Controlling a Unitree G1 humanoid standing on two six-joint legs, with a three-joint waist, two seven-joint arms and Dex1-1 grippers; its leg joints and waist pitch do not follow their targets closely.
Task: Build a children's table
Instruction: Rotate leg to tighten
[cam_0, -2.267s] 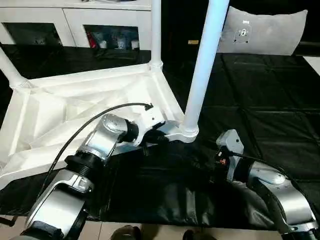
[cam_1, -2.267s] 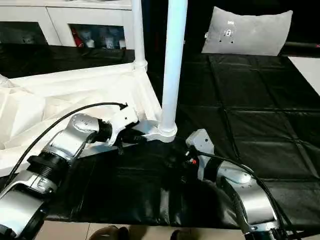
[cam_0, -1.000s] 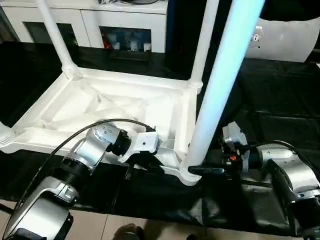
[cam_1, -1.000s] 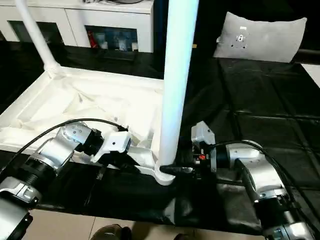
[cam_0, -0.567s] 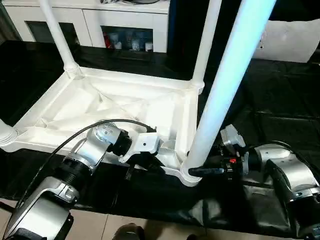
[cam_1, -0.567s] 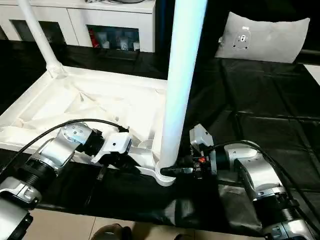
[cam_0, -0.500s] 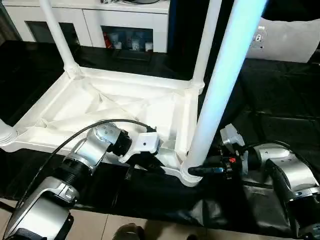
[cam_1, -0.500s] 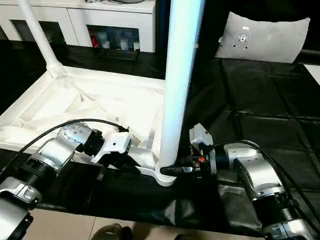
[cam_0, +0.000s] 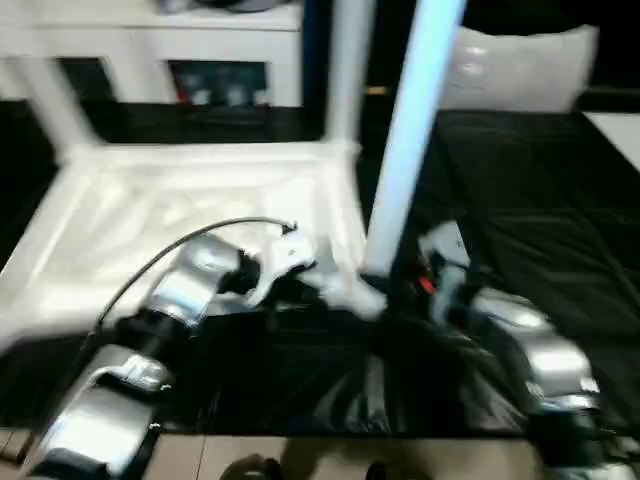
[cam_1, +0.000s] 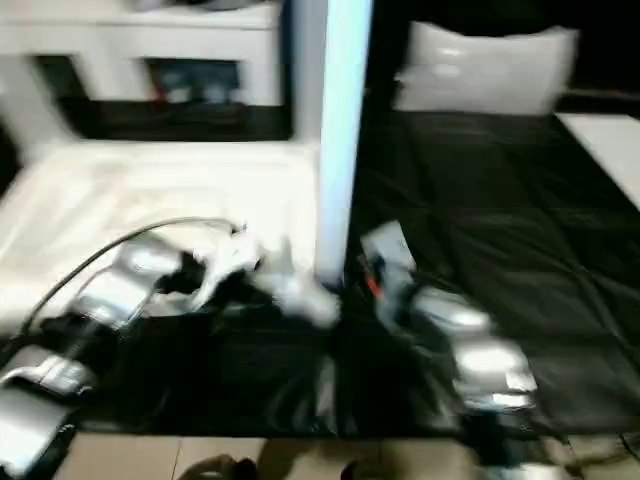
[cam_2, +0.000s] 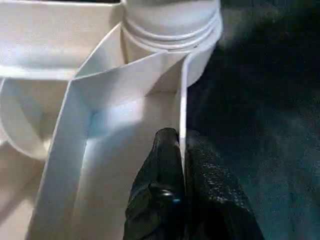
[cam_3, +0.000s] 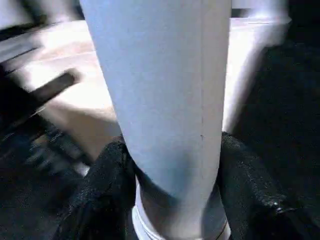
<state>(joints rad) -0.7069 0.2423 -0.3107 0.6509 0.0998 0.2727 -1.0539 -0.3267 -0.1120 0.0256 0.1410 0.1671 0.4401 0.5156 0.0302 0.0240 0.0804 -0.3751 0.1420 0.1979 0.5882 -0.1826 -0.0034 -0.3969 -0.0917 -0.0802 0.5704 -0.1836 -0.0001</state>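
The children's table (cam_0: 190, 200) lies upside down on the black counter (cam_0: 540, 200), legs pointing up. The left gripper (cam_2: 181, 150) pinches a thin rim wall beside the near corner socket, jaws closed on it. The right gripper (cam_3: 170, 165) clasps the base of the near leg (cam_0: 405, 150) on both sides. The step looks like screwing this leg home; next comes a firm twist while the top is braced.

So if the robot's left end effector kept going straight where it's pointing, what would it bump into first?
Most likely the round corner socket with the table leg screwed into it. The left end effector is pinched on the thin white rim wall, which runs straight ahead to that socket.
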